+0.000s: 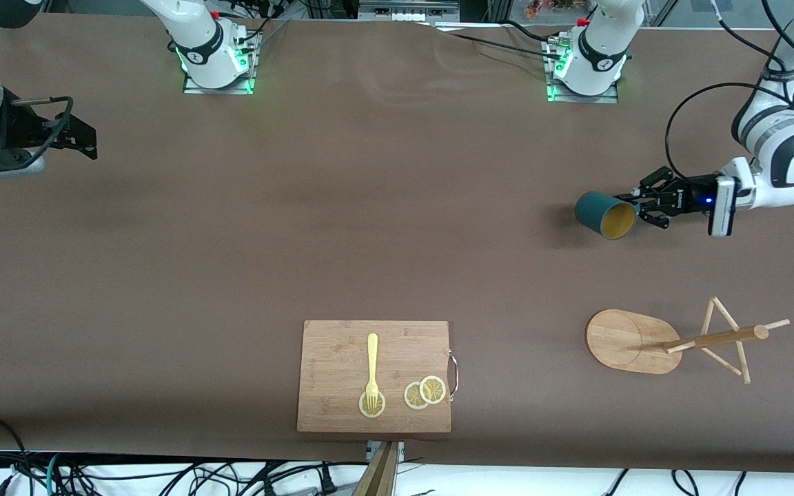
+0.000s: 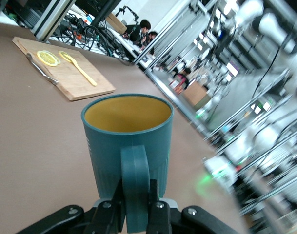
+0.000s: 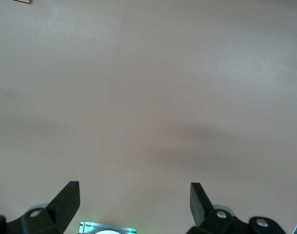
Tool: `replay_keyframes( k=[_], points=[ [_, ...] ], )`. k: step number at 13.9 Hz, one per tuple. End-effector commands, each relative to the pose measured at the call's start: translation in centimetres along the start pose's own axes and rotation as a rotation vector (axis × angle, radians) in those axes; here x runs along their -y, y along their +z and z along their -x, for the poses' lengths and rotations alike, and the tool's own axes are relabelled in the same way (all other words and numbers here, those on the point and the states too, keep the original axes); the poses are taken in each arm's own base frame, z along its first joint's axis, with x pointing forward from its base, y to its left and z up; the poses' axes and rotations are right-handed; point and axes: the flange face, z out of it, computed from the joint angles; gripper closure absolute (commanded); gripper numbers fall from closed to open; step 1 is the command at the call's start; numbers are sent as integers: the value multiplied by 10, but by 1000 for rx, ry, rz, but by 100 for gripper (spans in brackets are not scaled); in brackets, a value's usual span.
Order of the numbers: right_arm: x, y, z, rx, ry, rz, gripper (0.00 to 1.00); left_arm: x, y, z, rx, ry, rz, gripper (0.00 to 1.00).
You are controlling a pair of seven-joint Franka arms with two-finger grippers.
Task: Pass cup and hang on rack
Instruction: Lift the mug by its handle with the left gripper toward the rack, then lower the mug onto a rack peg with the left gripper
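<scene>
My left gripper (image 1: 638, 205) is shut on the loop handle of the dark teal cup (image 1: 604, 215) and holds it above the table at the left arm's end. The cup is tipped on its side, its yellowish mouth toward the front camera. In the left wrist view the fingers (image 2: 158, 212) clamp the handle of the cup (image 2: 126, 131). The bamboo rack (image 1: 628, 341), with an oval base, post and thin pegs, stands on the table nearer the front camera than the spot under the cup. My right gripper (image 1: 87, 141) waits open and empty at the right arm's end (image 3: 134, 195).
A rectangular wooden cutting board (image 1: 328, 375) lies at the table's near edge, mid-table, with a yellow fork (image 1: 371, 368) and lemon slices (image 1: 424, 393) on it. It also shows in the left wrist view (image 2: 72, 80). The arm bases stand along the table's back edge.
</scene>
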Motion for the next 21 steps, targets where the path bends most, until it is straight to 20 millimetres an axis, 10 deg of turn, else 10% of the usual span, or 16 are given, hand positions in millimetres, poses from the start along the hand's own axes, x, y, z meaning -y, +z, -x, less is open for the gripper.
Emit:
replay_keyframes(
  k=[1,9,21],
  points=[
    [-3,-4,2,4,15,-9,0,-7,-25,-7,-19,-134,66,100],
    [-12,-2,3,10,31,-13,0,3,-84,-29,3,-671,159,100],
    [-16,2,7,38,40,-35,0,40,-96,-90,-170,-926,258,100]
  ],
)
